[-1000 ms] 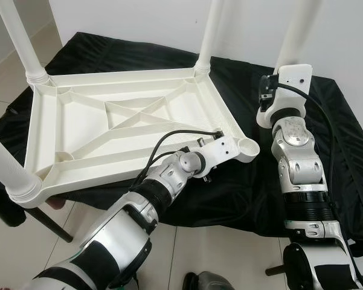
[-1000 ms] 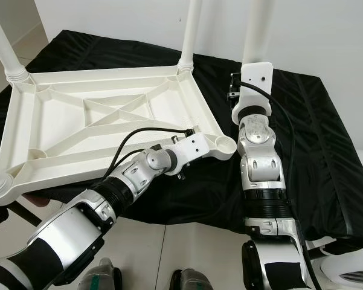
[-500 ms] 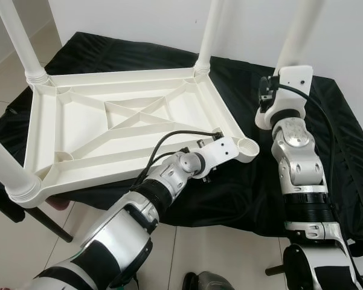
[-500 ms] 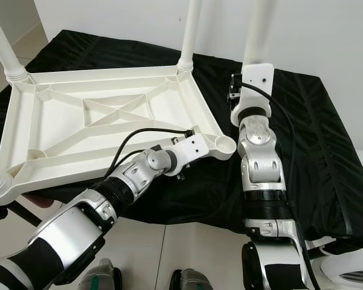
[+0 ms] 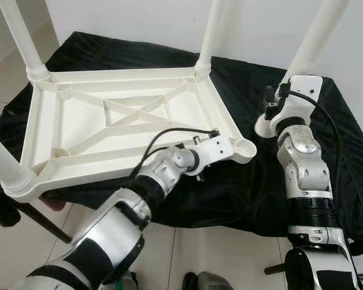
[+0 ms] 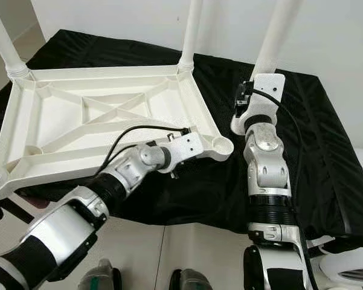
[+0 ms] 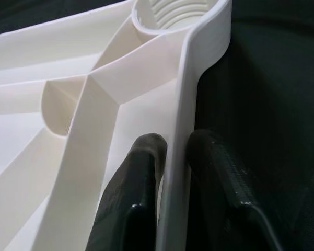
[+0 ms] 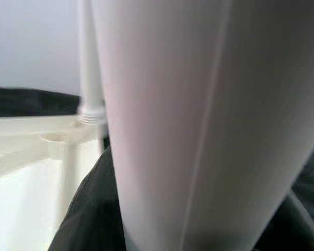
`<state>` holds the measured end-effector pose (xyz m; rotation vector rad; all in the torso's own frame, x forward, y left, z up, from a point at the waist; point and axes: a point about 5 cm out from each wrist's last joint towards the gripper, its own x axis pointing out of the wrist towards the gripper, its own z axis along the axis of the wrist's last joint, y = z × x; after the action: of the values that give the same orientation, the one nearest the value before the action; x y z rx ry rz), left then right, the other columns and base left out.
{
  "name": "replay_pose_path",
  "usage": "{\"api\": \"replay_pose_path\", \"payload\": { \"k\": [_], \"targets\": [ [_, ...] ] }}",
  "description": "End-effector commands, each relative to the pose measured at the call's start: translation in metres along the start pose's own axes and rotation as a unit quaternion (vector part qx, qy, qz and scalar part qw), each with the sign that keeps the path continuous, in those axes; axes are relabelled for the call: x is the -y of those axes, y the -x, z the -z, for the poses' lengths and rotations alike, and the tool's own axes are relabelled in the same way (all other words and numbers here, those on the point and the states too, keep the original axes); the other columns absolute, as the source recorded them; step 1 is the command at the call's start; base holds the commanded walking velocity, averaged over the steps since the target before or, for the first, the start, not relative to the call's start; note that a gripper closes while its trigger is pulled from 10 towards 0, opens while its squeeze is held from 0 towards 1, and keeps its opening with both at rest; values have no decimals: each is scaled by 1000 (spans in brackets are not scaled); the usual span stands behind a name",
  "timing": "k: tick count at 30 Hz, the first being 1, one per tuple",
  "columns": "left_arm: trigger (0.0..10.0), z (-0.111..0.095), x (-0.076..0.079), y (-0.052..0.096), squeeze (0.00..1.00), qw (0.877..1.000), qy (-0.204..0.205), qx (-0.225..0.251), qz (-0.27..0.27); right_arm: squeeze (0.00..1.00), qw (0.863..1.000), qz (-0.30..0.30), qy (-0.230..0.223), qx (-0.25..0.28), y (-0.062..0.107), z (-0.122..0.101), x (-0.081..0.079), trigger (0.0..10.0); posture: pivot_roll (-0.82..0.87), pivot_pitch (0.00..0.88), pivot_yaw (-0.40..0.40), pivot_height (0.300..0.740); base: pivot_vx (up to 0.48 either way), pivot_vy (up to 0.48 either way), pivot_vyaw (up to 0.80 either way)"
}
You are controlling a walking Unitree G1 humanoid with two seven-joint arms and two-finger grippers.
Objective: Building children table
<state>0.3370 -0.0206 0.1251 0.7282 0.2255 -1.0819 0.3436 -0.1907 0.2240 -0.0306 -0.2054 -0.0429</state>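
A white plastic tabletop lies upside down on a black cloth. Three white legs stand screwed into it: far left, far right and near left. The near right corner socket is empty. My left gripper is shut on the tabletop's rim just beside that socket, one finger inside the rim and one outside. My right gripper is shut on a fourth white leg, held tilted, its lower end hanging just right of the empty socket.
The black cloth covers a low surface against a white wall. Its front edge drops to pale floor tiles. A dark bar slants under the tabletop's near left corner. A white round object sits at the lower right.
My right arm has tipped the held leg, its top swinging to the right while the lower end stays near the empty socket. The left gripper keeps its hold on the rim.
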Motion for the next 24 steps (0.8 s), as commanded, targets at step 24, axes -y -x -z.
{"api": "replay_pose_path", "payload": {
  "k": [24],
  "targets": [
    [10000,20,8,2,0,998,18,-38,36,0,987,-147,-9,-62,29,27,17,10000,1,45,-58,740,0,0,0]
  ]
}}
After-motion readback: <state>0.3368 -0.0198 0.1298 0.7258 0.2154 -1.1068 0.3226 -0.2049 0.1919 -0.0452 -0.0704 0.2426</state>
